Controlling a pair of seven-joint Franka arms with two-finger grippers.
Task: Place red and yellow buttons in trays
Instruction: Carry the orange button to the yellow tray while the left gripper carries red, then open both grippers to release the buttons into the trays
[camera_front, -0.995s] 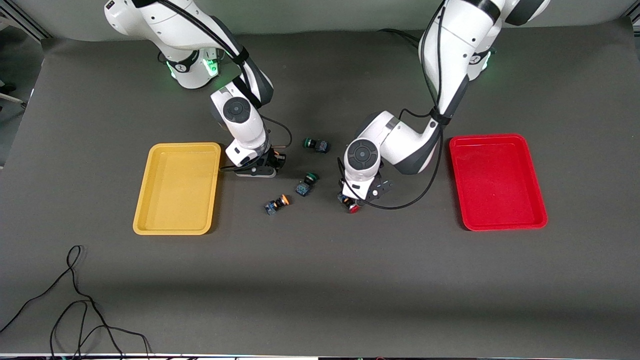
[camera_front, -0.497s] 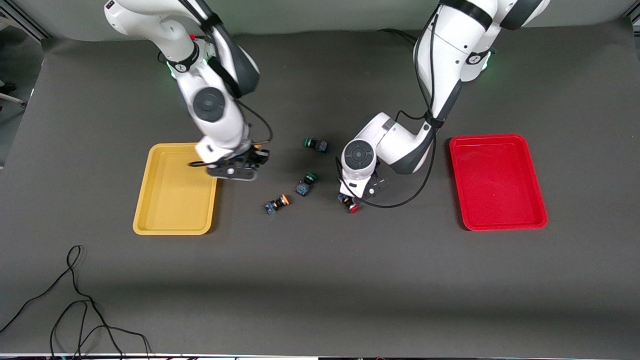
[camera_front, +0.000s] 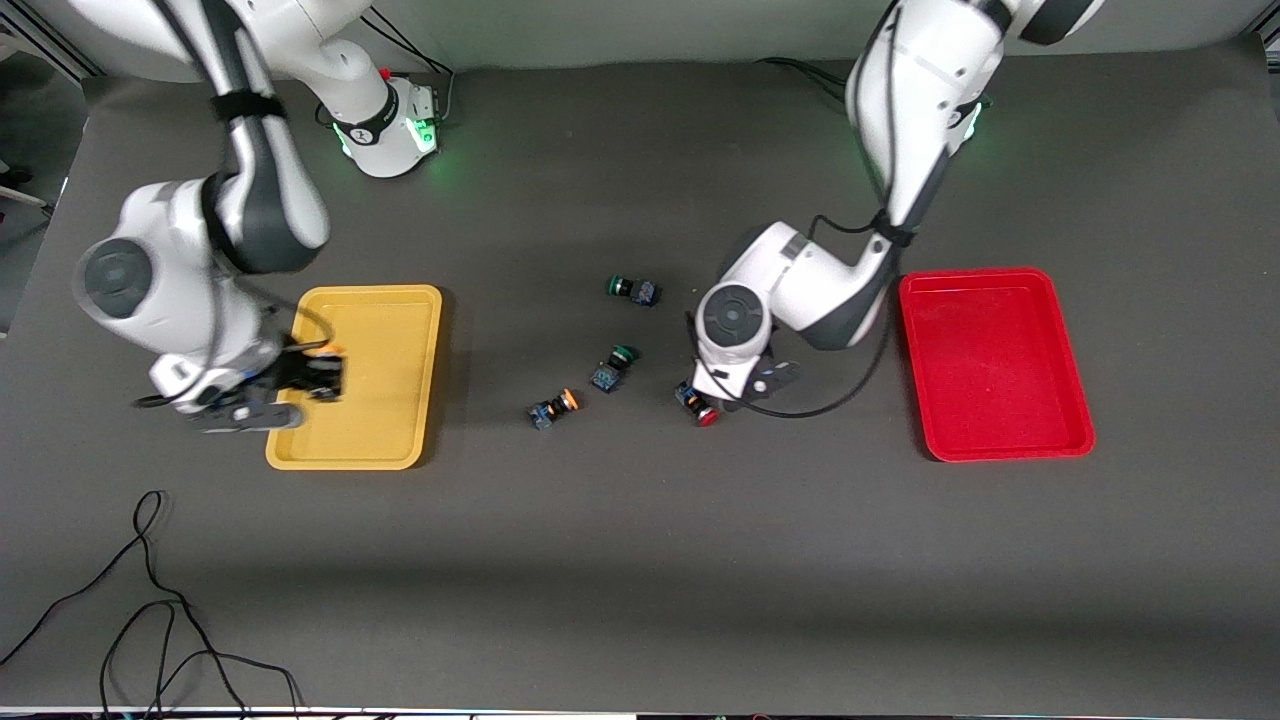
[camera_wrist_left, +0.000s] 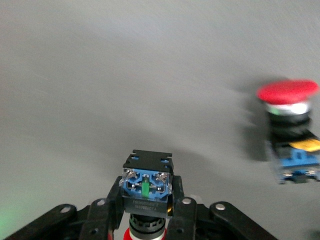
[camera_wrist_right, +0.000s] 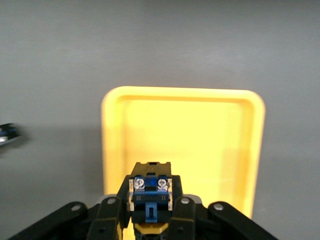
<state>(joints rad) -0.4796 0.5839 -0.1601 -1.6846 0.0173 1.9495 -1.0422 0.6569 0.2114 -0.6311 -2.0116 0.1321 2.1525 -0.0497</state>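
My right gripper (camera_front: 305, 380) is shut on a yellow-capped button (camera_wrist_right: 150, 192) and holds it over the yellow tray (camera_front: 390, 400), at the tray's edge toward the right arm's end; the tray also shows in the right wrist view (camera_wrist_right: 200, 135). My left gripper (camera_front: 755, 385) is shut on a red-capped button (camera_wrist_left: 146, 186), low over the table between the loose buttons and the red tray (camera_front: 990, 365). A second red button (camera_front: 700, 407) lies on the table beside that gripper and shows in the left wrist view (camera_wrist_left: 289, 125). A second yellow button (camera_front: 555, 407) lies on the table.
Two green-capped buttons (camera_front: 612, 366) (camera_front: 632, 289) lie on the dark mat between the trays. A loose black cable (camera_front: 150, 600) lies at the table's corner nearest the front camera, toward the right arm's end.
My right arm has swung from beside the middle buttons to over the yellow tray, carrying the yellow button. My left gripper has stayed by the red buttons, shifting only slightly.
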